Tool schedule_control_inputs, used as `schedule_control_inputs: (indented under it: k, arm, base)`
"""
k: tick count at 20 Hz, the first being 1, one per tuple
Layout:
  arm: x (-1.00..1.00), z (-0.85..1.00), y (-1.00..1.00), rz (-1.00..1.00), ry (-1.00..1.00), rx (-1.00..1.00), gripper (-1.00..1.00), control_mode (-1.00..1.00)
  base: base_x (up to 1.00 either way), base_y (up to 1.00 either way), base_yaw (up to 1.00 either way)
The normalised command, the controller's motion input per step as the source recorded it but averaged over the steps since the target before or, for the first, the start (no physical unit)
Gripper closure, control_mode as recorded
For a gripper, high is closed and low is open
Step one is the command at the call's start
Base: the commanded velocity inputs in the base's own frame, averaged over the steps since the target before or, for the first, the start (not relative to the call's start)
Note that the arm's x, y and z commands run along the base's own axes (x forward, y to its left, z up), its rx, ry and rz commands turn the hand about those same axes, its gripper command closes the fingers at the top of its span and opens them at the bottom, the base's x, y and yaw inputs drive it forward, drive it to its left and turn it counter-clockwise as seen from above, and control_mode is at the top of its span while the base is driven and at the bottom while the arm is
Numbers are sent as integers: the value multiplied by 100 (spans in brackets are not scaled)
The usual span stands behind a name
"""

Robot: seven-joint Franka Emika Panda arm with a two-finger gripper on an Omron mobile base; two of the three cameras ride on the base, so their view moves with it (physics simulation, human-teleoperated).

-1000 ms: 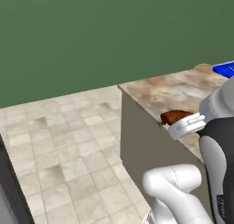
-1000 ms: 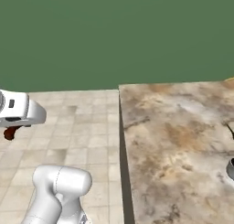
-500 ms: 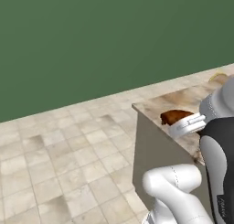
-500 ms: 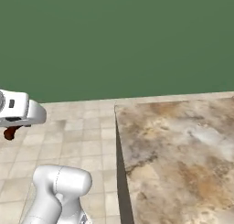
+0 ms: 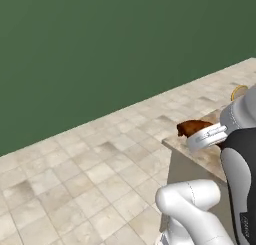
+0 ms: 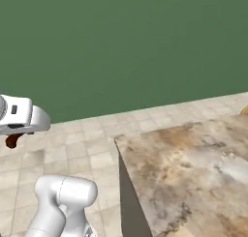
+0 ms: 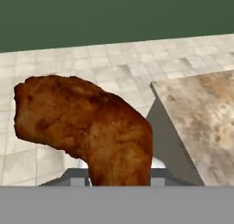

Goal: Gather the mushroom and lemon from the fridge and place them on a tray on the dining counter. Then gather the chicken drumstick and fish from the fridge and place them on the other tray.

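While gripped, browned chicken drumstick [image 7: 87, 127] looks crusty, glistening.

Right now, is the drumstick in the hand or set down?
In the hand: the chicken drumstick rises from the shut hand, above the tiled floor, off the counter.

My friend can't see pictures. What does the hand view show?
A big brown chicken drumstick sits close up, held in the end effector. Behind it are pale floor tiles, a marbled counter at right, and a dark green wall.

A rendered kitchen: marble-patterned dining counter [image 6: 193, 168], beige tiled floor [image 5: 75, 189] and plain green wall [image 6: 121, 42].
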Motion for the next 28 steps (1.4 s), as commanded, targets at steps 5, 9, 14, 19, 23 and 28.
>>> schedule_control_inputs:
  k: [5,9,14,19,23,28]
  arm:
    - [0,0,0,0,0,0,100,100]
    - [0,0,0,0,0,0,100,100]
    - [0,0,0,0,0,0,100,100]
    - [0,0,0,0,0,0,100,100]
    - [0,0,0,0,0,0,100,100]
    - [0,0,0,0,0,0,100,100]
  base:
    - [100,73,-40]
    - [95,70,-42]
    - [78,63,-48]
    - [70,60,-50]
    - [71,59,-51]
    - [75,59,-50]
